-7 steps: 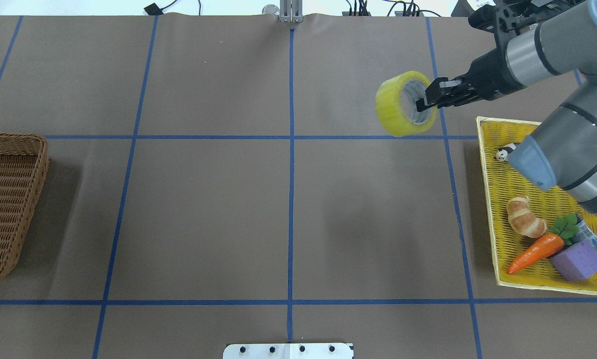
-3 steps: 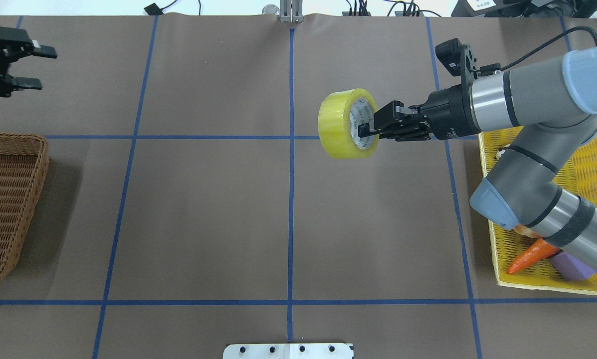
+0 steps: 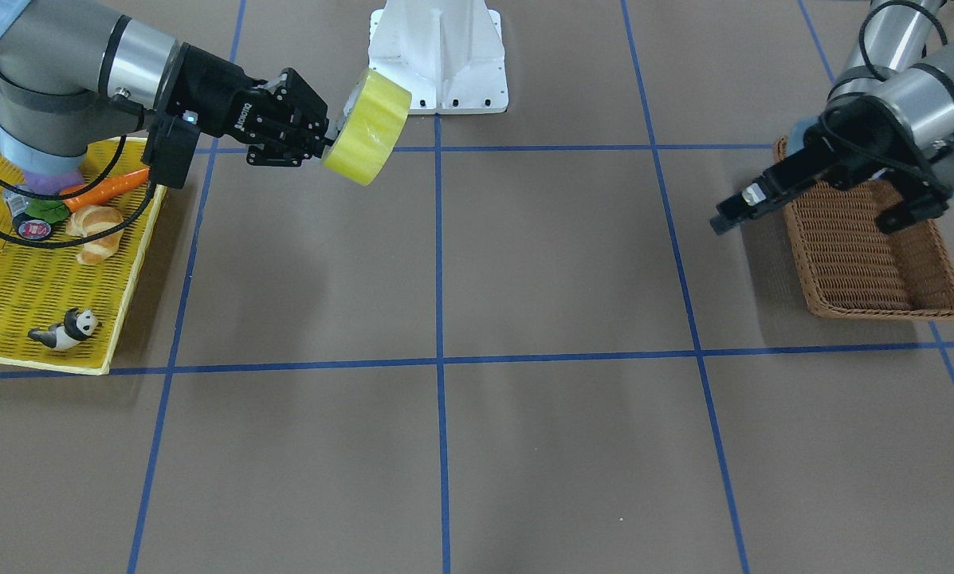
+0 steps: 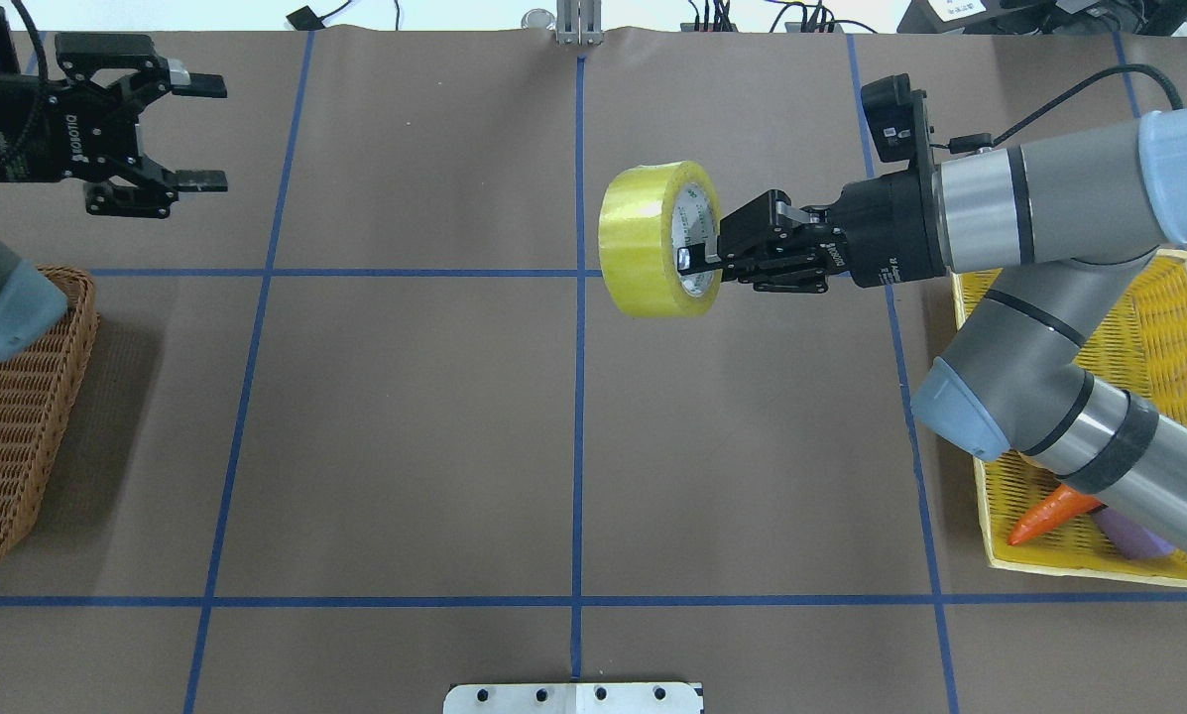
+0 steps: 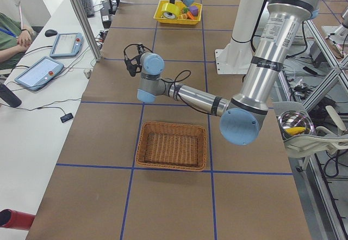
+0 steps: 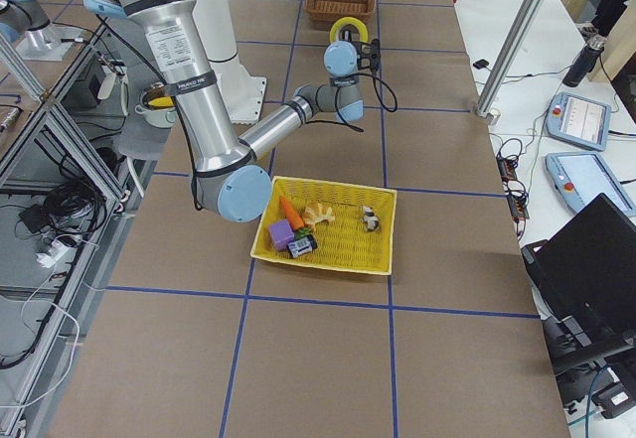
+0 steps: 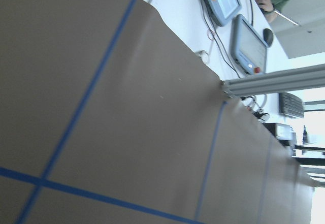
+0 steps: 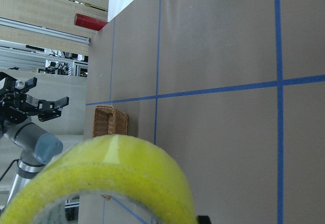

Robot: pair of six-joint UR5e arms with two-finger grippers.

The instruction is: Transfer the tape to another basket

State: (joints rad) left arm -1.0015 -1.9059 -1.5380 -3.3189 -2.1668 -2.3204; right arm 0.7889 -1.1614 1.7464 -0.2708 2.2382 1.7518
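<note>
Fingers of the right gripper are clamped on the tape — one tip pokes into the whitish core, so I'd guess it's pinching the roll's wall. Roll hangs on edge in the air above the bench, well apart from the wicker basket, off on its right-arm side. Left gripper hovers near the basket's far end, fingers spread wide, nothing in them. Going by looks: stiff core, fairly hefty, glossy slick outside — gripping through the core across the wall seems the safest hold, though a one-sided pinch might let it pivot.
</note>
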